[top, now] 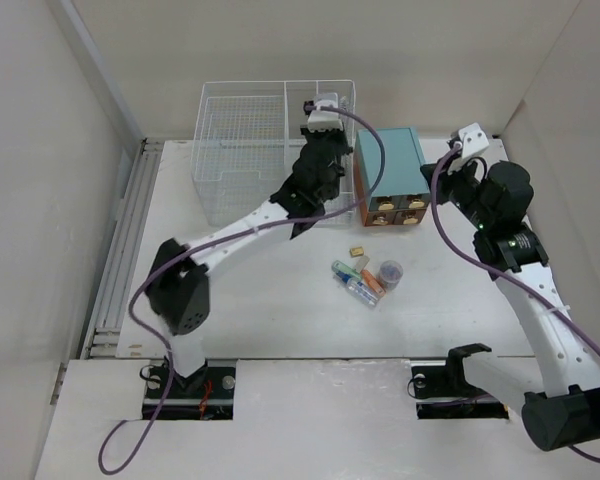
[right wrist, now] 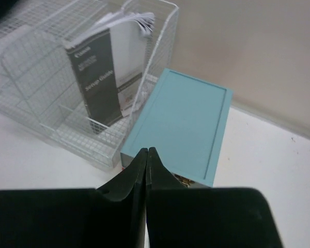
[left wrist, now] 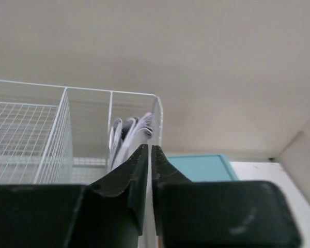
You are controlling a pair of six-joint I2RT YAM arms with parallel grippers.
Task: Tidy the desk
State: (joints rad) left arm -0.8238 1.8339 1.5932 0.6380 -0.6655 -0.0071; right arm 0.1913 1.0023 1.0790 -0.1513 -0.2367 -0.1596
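Desk [top: 280, 320]: white and matte. It fills the middle of the top view between white walls. We note a ribbed rail [top: 120, 245] along its left edge and both arm bases at its near edge.
Wire basket [top: 242, 150]: white, at the far side of the desk, left of centre. We count 2 compartments across in the top view.
Booklets [right wrist: 106, 72]: standing tilted in the basket's right compartment. The front one has a dark cover with white lettering.
Drawer box [top: 392, 160]: teal, just beside the basket on its right. We make out 4 brown drawer fronts [top: 398, 213] facing the arms.
Loose items [top: 365, 278]: a small cluster near the desk's centre, in front of the drawer box. We see pens or markers and a round clear pot [top: 390, 271]. A small yellow piece [top: 358, 252] lies a little apart. We cannot tell more.
Left gripper [left wrist: 149, 150]: raised at the basket's right compartment, about rim height. Its fingers are drawn almost together, with a thin slit between the tips and nothing in it.
Right gripper [right wrist: 146, 151]: raised, pointing toward the near end of the drawer box. Its fingers are pressed together and we see nothing held.
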